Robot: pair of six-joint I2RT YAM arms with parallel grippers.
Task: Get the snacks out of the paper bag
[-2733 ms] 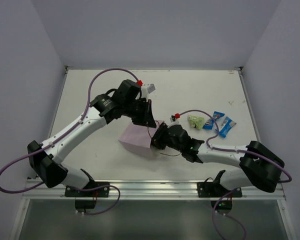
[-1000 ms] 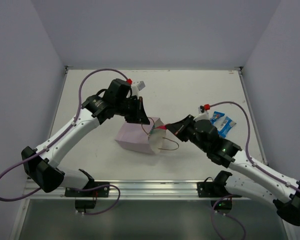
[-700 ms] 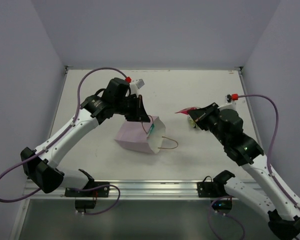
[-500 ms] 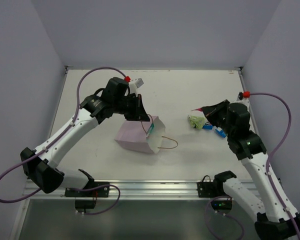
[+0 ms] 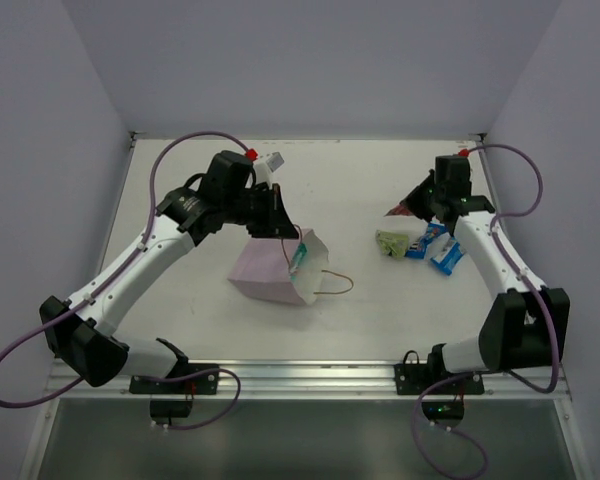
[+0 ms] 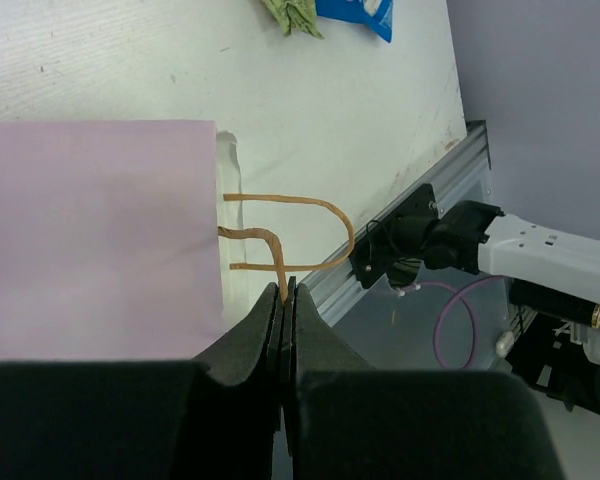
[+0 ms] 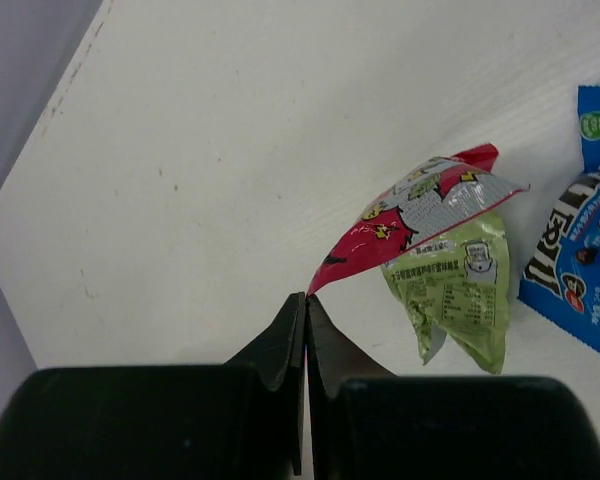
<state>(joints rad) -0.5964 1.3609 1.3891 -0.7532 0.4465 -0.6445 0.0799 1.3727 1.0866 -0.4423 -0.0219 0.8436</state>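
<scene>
The right end effector (image 7: pixel 305 300) pinches a corner of the red-pink packet (image 7: pixel 420 215), hanging it over the green packet (image 7: pixel 455 290) near the blue packets (image 7: pixel 575 270). It is best lowered onto bare tabletop (image 7: pixel 230 150) before release. Its long axis slants away from the pinch. The left end effector (image 6: pixel 283 290) pinches the cord handle (image 6: pixel 310 205). The paper bag (image 6: pixel 100 220) lies sideways, mouth facing right.

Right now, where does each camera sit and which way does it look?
Top external: above, behind the bases, looking down at the white table; both arms show.
Left wrist: looks past the shut left fingers, which pinch the brown cord handle of the pale lilac paper bag.
Right wrist: looks down past the shut right fingers holding a red-pink shiny packet.
Both wrist views share the light green packet.
</scene>
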